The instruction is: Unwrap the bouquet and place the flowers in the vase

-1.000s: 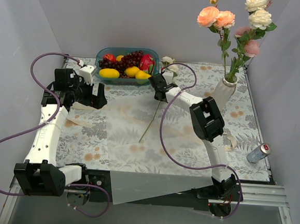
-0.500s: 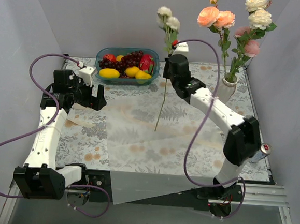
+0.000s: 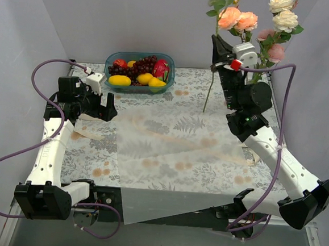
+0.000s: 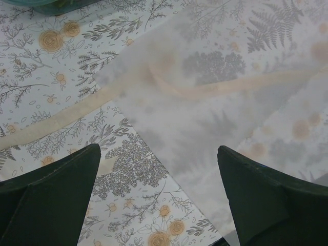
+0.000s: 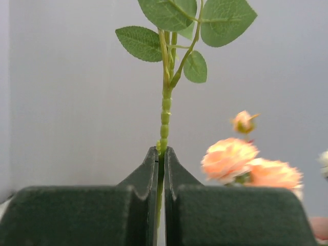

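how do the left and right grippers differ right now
The left gripper stands wide open and empty; the right gripper is shut on a flower stem. The left gripper points down at a slant, above the left edge of the wrapping paper; the right gripper is raised high, its stem upright beside the peach roses. Both are dark two-finger grippers.

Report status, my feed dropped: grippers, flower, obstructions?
Left gripper open above left edge of wrapping paper. Right gripper shut on flower stem, held upright near peach roses. Nothing seen blocking.
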